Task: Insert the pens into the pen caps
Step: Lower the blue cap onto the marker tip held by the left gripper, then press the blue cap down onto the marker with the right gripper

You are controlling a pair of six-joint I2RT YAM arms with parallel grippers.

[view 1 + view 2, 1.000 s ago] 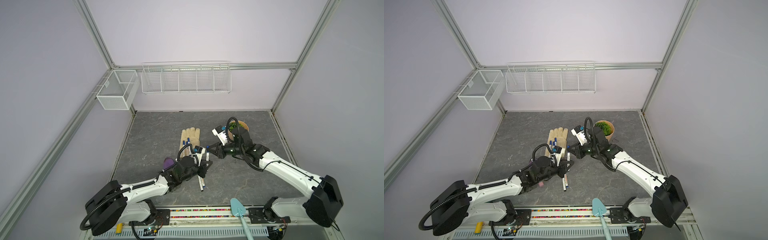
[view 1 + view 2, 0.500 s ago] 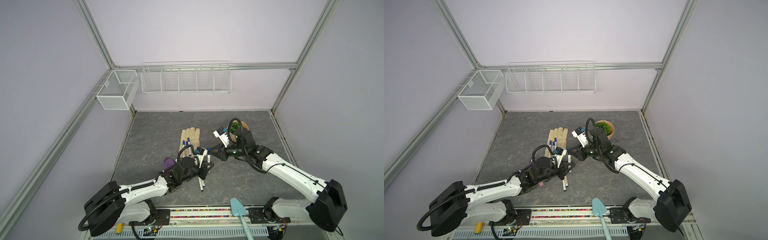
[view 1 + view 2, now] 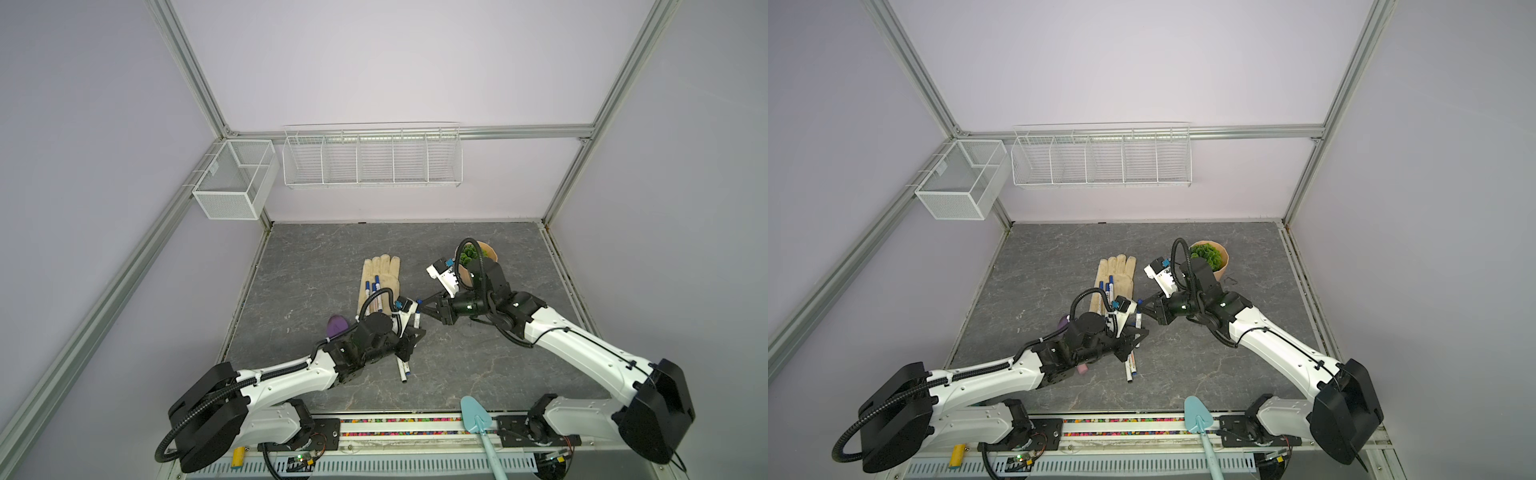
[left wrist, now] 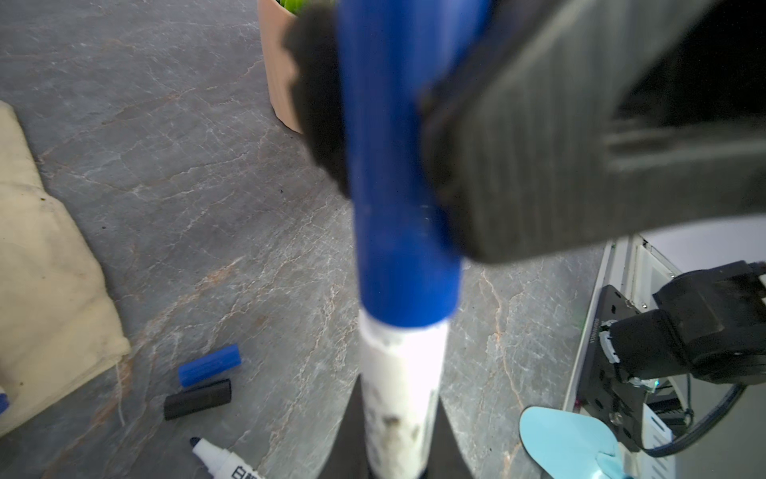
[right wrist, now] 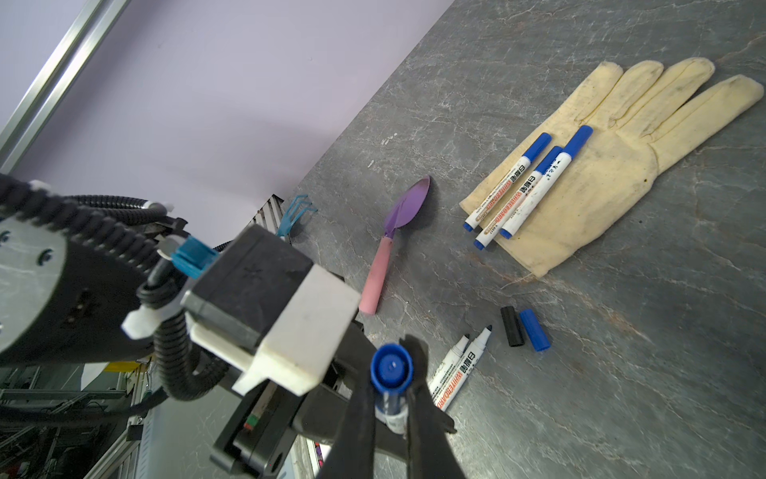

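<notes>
Left gripper (image 4: pixel 397 419): jaws narrow, clamped on the white barrel of the held pen (image 4: pixel 401 356), which is raised off the table (image 3: pixel 478 365) near its middle

Right gripper (image 5: pixel 390 387): jaws narrow, pinching the blue cap (image 4: pixel 398 174) from both sides. The cap sits over the pen's end, and the white barrel comes out of its open end. In both top views the two grippers meet tip to tip, just beside the cuff of the glove (image 5: pixel 621 145)

Three capped pens (image 5: pixel 524 188) lie side by side on the glove, blue caps toward its fingers

Two uncapped pens (image 5: pixel 460 363) lie together on the table, tips bare, close by the left gripper

A loose blue cap (image 5: pixel 534 330) and a black cap (image 5: pixel 511 326) lie side by side, touching, between the uncapped pens and the glove's cuff
</notes>
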